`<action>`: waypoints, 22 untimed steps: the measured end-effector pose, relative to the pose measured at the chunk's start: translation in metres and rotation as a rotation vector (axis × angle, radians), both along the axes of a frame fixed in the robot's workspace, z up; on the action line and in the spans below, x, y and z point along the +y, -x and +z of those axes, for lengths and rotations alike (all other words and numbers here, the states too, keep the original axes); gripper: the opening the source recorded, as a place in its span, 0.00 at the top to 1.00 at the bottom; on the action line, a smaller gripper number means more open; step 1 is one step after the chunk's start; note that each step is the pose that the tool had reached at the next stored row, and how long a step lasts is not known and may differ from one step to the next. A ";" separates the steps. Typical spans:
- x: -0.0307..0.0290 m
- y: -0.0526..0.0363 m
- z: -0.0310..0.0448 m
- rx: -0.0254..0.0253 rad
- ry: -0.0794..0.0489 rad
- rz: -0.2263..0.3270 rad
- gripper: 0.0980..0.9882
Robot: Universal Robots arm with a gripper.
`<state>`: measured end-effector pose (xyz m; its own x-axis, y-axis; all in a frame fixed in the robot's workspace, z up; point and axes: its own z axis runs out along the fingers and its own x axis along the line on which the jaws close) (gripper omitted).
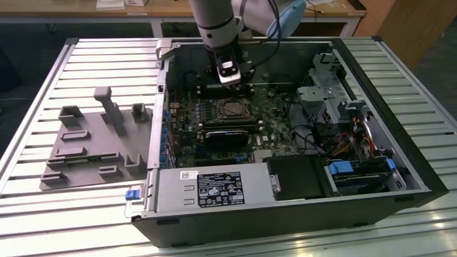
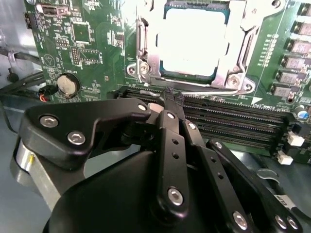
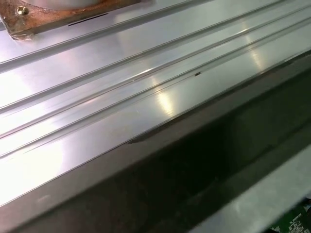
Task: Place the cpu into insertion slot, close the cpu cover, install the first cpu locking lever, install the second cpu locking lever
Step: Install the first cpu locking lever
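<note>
My gripper [image 2: 173,98], fingers pinched narrow, has its tips at a lever [image 2: 214,91] beside the slot [image 1: 233,109], where the cpu [image 2: 194,41] sits under the lowered cover [image 2: 236,34]; I judge the levers undone.

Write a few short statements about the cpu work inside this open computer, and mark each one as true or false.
1. The cpu lies in the insertion slot. True.
2. The cpu cover stands raised. False: it lies flat around the cpu.
3. The gripper hangs outside the computer case. False: it is inside the case, close to the slot.
4. A round coin battery sits on the green board. True.
</note>
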<state>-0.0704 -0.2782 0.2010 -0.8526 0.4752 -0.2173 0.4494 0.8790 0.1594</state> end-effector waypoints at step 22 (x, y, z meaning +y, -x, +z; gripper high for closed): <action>0.0003 0.0000 -0.0081 -0.0020 0.025 -0.006 1.00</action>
